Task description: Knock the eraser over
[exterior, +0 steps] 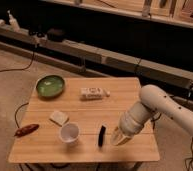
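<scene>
The eraser (101,136) is a thin dark sliver standing on edge near the front of the wooden table (45,150), just right of a white cup (69,134). My gripper (116,139) hangs from the white arm (162,105) that comes in from the right. It is well above the table, to the right of the eraser. It does not touch the eraser.
A green bowl (50,85) sits at the back left. A long white printed bottle (94,93) lies at the back middle. A pale beige block (59,118) lies left of the cup. A reddish-brown object (26,130) lies at the left edge.
</scene>
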Available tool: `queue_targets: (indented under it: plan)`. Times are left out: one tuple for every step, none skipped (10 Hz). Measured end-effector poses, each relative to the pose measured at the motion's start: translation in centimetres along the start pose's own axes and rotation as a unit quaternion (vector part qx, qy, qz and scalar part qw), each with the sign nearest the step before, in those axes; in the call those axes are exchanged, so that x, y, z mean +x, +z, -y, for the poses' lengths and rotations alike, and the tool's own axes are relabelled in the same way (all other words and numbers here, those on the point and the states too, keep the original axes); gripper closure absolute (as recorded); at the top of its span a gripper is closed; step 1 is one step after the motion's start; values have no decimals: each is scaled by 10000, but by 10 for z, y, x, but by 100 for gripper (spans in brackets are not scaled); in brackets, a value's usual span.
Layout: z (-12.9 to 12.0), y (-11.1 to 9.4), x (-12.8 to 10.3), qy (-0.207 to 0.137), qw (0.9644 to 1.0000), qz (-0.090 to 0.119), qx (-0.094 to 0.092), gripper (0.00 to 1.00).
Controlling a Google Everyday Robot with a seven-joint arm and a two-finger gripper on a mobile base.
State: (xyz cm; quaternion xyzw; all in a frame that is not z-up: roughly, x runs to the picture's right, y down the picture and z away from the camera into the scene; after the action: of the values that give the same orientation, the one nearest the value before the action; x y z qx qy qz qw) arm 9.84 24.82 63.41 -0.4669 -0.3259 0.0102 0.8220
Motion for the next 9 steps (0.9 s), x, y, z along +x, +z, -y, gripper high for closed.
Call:
queue_targets:
  plan:
    - [-6,6,9,130,9999,-41,-60,100]
    - [-10,12,16,235,9996,-70,-111,100]
    - [-13,18,22,336,9993,-86,-147,100]
    - [-14,25,28,412,9990,-56,-166,100]
    - [-14,34,31,463,9987,12,-196,100]
    - [-12,43,33,474,9986,44,-250,100]
    - [-9,53,36,482,9984,58,-301,100]
    - [-4,62,39,494,9982,73,-343,100]
    - [-2,68,41,511,9980,78,-376,100]
